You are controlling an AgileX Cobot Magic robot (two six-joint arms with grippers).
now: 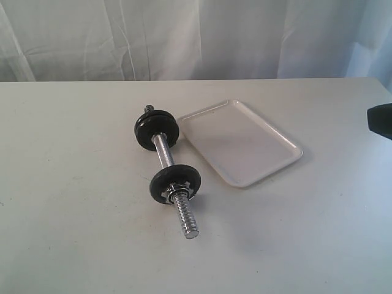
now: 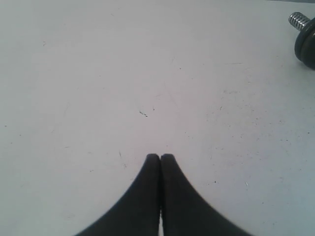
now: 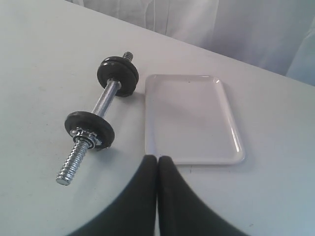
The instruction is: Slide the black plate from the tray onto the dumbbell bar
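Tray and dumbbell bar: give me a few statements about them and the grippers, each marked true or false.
1. The dumbbell bar lies on the table beside the tray. True.
2. A black plate lies in the tray. False: nothing lies in it; the black plates sit on the bar.
3. The left gripper is open. False: it is shut.
4. The right gripper is shut and holds nothing. True.

Chrome dumbbell bar [image 1: 163, 150] lying flat mid-table, white tray [image 1: 245, 144] just to its right
Black plate [image 1: 173, 178] stands upright on the bar, threaded onto its near end.
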